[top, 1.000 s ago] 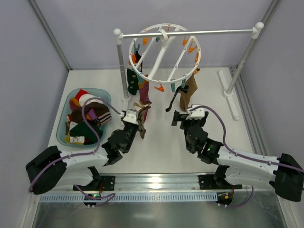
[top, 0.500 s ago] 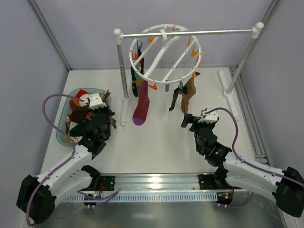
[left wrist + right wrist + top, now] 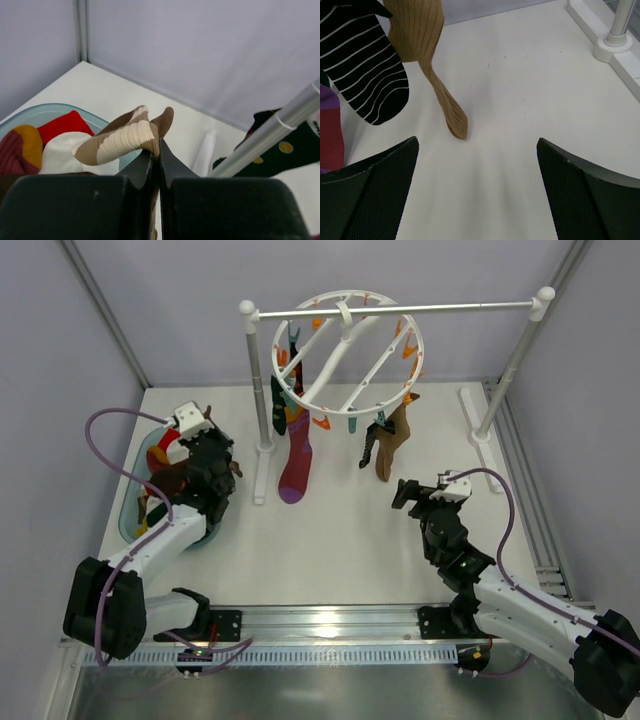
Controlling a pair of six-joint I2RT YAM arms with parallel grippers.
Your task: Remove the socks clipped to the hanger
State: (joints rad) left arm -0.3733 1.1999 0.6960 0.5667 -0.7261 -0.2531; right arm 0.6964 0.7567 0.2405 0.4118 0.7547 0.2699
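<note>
The left arm (image 3: 165, 535) has swung from the centre of the surface (image 3: 340, 540) to the teal tray (image 3: 128, 525) at the left, and the right arm (image 3: 460, 552) has drawn back from the hanger (image 3: 300, 398). The left jaws are pressed together, pinching a brown-and-cream sock (image 3: 117, 142) above the tray; the right jaws stand spread and hold nothing. A maroon sock (image 3: 295, 465), a black-white striped sock (image 3: 370, 65) and a tan sock (image 3: 420, 30) hang clipped to the hanger.

A white table (image 3: 340, 540) carries two things — a pale teal basin (image 3: 127, 523) at its left side, and a white-posted rack (image 3: 256, 380) standing at the back.
</note>
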